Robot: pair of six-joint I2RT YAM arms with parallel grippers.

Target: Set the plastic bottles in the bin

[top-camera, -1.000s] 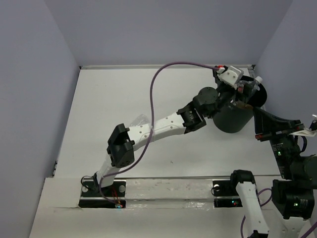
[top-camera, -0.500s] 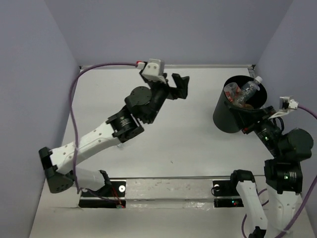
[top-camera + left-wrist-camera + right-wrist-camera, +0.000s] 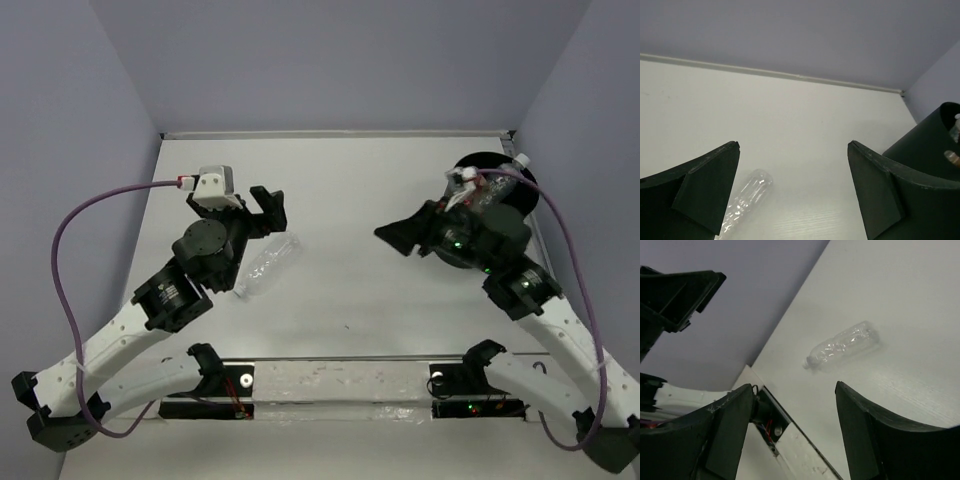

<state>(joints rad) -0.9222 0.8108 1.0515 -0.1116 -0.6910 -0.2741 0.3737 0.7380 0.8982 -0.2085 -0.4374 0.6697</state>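
Note:
One clear plastic bottle [image 3: 268, 266] lies on its side on the white table, left of centre. My left gripper [image 3: 272, 210] hangs open just beyond it, and in the left wrist view the bottle [image 3: 745, 200] shows beside the left finger. The black bin [image 3: 530, 190] stands at the far right, partly hidden by my right arm, with several bottles [image 3: 498, 186] inside. My right gripper [image 3: 393, 238] is open and empty left of the bin, pointing toward the lying bottle [image 3: 845, 345].
A metal rail [image 3: 340, 378] with the arm bases runs along the near edge. Purple cables [image 3: 60, 250] loop off both wrists. Lavender walls close the table on three sides. The bin's wall [image 3: 927, 145] shows at the right of the left wrist view.
My left arm has swung from the bin back to the left, over the lying bottle. My right arm has moved left, away from the bin, and its jaws have opened.

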